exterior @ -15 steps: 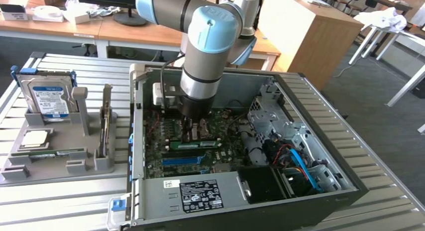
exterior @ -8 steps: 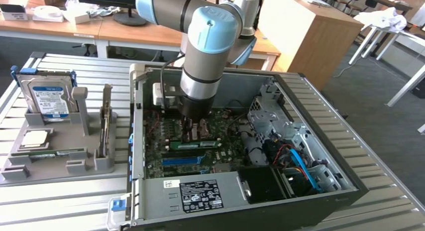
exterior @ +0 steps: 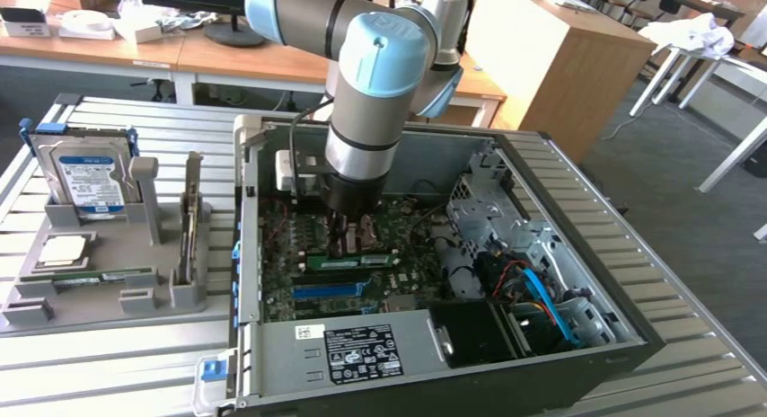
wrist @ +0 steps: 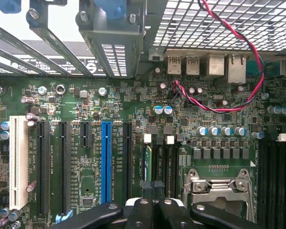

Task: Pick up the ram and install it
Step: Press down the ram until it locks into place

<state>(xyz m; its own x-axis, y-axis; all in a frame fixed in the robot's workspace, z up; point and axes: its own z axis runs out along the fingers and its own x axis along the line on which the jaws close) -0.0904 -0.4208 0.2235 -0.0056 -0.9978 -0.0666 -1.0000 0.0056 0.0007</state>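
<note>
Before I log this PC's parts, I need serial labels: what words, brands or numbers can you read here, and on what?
No text reads clearly.
Power supply label: black and white print, too small to read.
Hard drive label: blue and white, print blurred.
Motherboard slot markings beside the blue slot: white lettering, too small to read.
Ram under the gripper: pale label, unreadable.
</note>
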